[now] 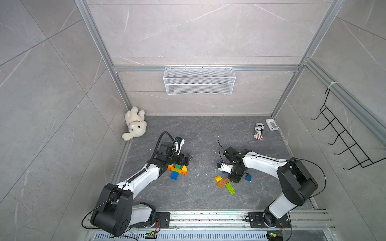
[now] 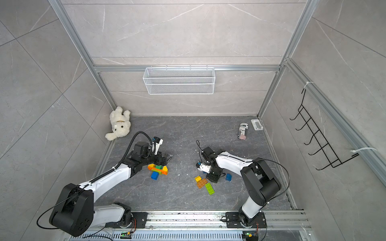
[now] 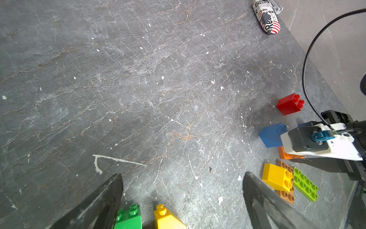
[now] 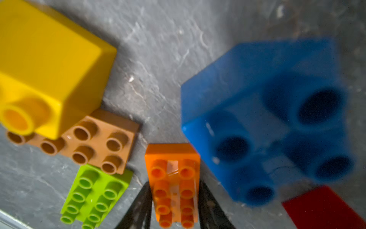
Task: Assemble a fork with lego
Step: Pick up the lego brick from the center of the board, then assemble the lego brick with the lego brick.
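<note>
Lego point(image 2: 201, 183) sits in two spots on the dark table point(image 1: 198, 135). Near the left arm there's a joined cluster point(image 1: 177, 170) of orange, green, yellow and blue pieces, lying flat. The left gripper point(image 3: 182, 174) hovers just past it with jaws spread wide and only bare table between them. The green brick point(image 3: 128, 217) and yellow slope point(image 3: 168, 218) of that cluster peek in at the edge of the left wrist view.

The loose pile is over by the right arm. There the right gripper point(image 4: 174, 183) points down at an oblong orange brick point(image 4: 172, 158) lying studs up. Its dark fingers point(image 4: 140, 210) are closing in on both long sides, but it hasn't clamped on that one yet. The brick is still on the table.

Close around it are a blue brick point(image 4: 267, 119) tipped on its side and a red brick point(image 4: 320, 206). There's also a brown plate point(image 4: 99, 138) with a yellow brick point(image 4: 49, 69) on one end and a lime plate point(image 4: 93, 194) right against it. A plush bear point(image 1: 134, 124) lies in the far corner, well apart.
</note>
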Tool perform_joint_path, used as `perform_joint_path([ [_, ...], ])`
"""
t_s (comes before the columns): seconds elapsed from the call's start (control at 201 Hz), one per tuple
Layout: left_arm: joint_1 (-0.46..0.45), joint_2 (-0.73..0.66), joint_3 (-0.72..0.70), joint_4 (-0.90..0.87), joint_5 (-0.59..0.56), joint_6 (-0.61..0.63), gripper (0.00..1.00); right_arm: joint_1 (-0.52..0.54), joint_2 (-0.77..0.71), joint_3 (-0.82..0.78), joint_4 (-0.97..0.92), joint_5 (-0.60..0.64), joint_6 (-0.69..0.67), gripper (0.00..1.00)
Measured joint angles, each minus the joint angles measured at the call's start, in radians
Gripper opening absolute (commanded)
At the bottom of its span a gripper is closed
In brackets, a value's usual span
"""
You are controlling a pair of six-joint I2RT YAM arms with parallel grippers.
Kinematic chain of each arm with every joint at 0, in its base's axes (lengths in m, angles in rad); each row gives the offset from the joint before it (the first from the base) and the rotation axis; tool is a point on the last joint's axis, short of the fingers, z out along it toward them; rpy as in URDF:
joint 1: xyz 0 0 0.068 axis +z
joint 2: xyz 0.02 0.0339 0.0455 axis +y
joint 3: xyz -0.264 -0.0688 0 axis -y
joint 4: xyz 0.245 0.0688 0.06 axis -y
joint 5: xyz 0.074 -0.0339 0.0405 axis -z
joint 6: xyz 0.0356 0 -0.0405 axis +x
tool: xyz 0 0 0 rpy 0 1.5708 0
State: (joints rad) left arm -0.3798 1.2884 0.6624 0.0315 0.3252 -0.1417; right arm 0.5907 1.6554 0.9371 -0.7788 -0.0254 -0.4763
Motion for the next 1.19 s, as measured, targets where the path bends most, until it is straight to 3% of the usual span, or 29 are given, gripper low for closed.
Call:
perform_joint_path([
  [0.239,0.001,0.001,0.0,0.0,0.001,0.0,0.96,0.006,-0.004,0.002,-0.005,0.008,-0.014,0.18],
  [0.597,0.003,-0.007,0.0,-0.01,-0.009,-0.013,0.95,0.058,-0.213,0.052,-0.147,0.053,-0.116,0.14],
  [0.906,0.005,-0.1,-0.001,-0.046,-0.064,0.008,0.93,0.058,-0.076,0.217,-0.14,0.074,-0.253,0.13],
  [1.194,0.005,-0.145,-0.036,-0.056,-0.089,0.01,0.92,0.054,0.077,0.288,-0.114,0.046,-0.351,0.2],
])
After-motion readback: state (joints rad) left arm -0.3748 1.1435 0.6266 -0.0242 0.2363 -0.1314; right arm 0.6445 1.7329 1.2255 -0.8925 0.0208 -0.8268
